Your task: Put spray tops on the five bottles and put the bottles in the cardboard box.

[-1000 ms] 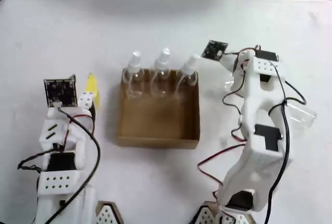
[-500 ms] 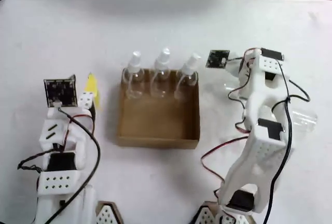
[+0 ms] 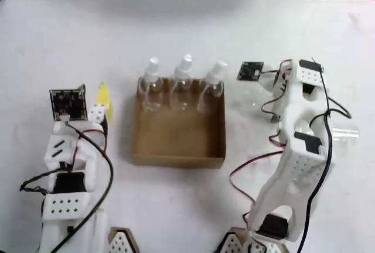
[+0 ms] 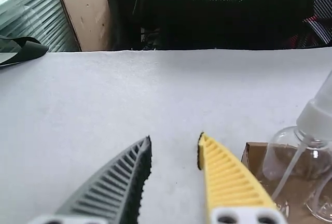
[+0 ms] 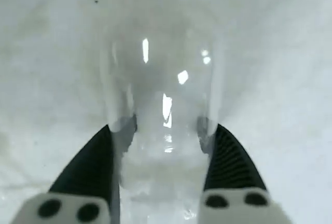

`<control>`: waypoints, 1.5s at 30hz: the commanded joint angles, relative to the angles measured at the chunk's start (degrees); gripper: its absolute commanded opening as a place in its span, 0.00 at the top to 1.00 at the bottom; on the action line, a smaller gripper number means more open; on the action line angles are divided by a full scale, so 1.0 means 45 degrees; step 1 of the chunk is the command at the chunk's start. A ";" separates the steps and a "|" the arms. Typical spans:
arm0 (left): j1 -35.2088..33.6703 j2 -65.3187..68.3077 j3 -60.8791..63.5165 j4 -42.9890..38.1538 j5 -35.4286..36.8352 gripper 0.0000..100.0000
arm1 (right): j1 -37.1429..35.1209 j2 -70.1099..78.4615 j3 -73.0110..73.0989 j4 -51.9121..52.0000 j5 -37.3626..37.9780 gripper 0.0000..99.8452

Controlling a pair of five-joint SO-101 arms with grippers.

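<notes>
Three clear bottles with white spray tops [image 3: 183, 83] stand in a row along the far side of the cardboard box [image 3: 179, 142]. One of them [image 4: 306, 156] is beside my left gripper [image 4: 174, 149], which stands open over bare table left of the box. My right gripper [image 5: 166, 151] is open, one finger on each side of a clear capless bottle [image 5: 163, 73] that lies on the table right of the box. In the high view this bottle [image 3: 258, 98] is a faint glint beside the right arm [image 3: 299, 106]. Another clear bottle [image 3: 343, 133] lies further right.
The table is covered with a white cloth [image 3: 70, 36], bare on the far side and far left. Red and black cables [image 3: 252, 168] hang from the right arm near the box's right wall. The left arm's base [image 3: 67, 194] stands at the near left.
The right arm has swung to the right and a little toward the near side, carrying its gripper over the lying bottle. The left arm and the bottles in the box have not moved.
</notes>
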 commanded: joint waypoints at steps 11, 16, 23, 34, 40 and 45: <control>-0.0088 -0.0205 -0.0059 -0.0352 0.0039 0.85 | 0.0440 -0.6769 -0.0098 0.2178 -0.1856 0.98; -0.0107 -0.0205 -0.0059 -0.0352 0.0039 0.85 | 0.0596 -0.9563 0.0176 0.2198 -0.3712 0.98; -0.0127 -0.0264 -0.0098 -0.0352 0.0078 0.85 | 0.0615 -1.2689 0.3595 0.1768 -0.7580 0.98; -0.0127 -0.0264 -0.0137 -0.0352 0.0059 0.85 | 0.0088 -2.1558 1.3167 -0.4816 -1.2151 0.98; -0.0049 -0.0225 -0.0332 -0.0234 -0.0567 0.85 | -0.1631 -2.3824 1.4164 -0.3429 -1.4281 0.98; -0.0049 -0.0283 -0.0625 0.0391 -0.0527 0.85 | -0.1377 -2.4078 1.7309 -0.6339 -1.6313 0.98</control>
